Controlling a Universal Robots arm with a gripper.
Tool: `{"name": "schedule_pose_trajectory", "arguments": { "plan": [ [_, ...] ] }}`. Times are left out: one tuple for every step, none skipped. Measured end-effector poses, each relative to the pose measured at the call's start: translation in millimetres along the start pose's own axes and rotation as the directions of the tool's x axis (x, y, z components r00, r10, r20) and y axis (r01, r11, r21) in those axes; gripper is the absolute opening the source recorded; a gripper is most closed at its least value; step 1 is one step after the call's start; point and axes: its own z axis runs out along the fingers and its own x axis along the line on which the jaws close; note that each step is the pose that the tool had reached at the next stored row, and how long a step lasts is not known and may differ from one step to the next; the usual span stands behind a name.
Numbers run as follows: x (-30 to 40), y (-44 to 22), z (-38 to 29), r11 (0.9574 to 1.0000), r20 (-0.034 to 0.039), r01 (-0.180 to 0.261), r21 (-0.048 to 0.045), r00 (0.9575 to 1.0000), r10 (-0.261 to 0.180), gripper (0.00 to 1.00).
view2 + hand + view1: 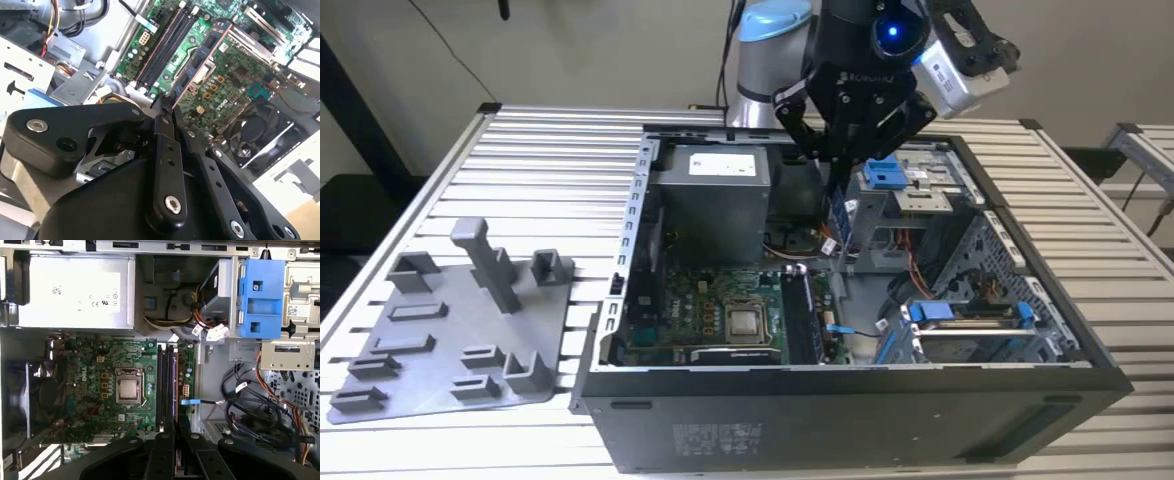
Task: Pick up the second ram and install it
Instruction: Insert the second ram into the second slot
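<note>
Hand (pixel 838 160) pinches the second ram (pixel 843 218) by its upper end. The board hangs upright inside the open computer case (pixel 854 420), which stands on the slatted tabletop (pixel 547 140) toward the exterior view's right edge. In both wrist views the ram shows edge-on, poised over the motherboard (pixel 100 390) and just beside the dark memory slots (pixel 165 385), apart from them. The pick-up looks done. Lining the board up with a slot and pressing it home is left, by my judgement.
</note>
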Motion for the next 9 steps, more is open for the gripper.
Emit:
{"name": "schedule_pose_trajectory", "arguments": {
  "plan": [
    [0.0,0.0,0.4,1.0000,0.0000,-0.008,0.0001,1.0000,0.008,0.15],
    [0.0,0.0,0.8,0.9999,-0.0003,-0.012,0.0001,0.9999,0.012,0.15],
    [0.0,0.0,1.3,0.9999,-0.0027,-0.013,0.0002,0.9999,0.013,0.15],
    [-0.1,0.1,1.9,0.9999,-0.0063,-0.014,0.0003,0.9999,0.014,0.15],
    [-0.1,0.2,2.7,0.9999,-0.0110,-0.014,0.0005,0.9998,0.014,0.15],
    [-0.2,0.3,3.4,0.9999,-0.0152,-0.014,0.0007,0.9998,0.014,0.15],
    [-0.3,0.5,4.1,0.9999,-0.0188,-0.014,0.0009,0.9997,0.014,0.15],
    [-0.3,0.5,5.0,0.9999,-0.0209,-0.014,0.0007,0.9997,0.014,0.15],
    [-0.2,0.5,6.0,0.9999,-0.0211,-0.014,0.0007,0.9997,0.014,0.15]
  ]
}}
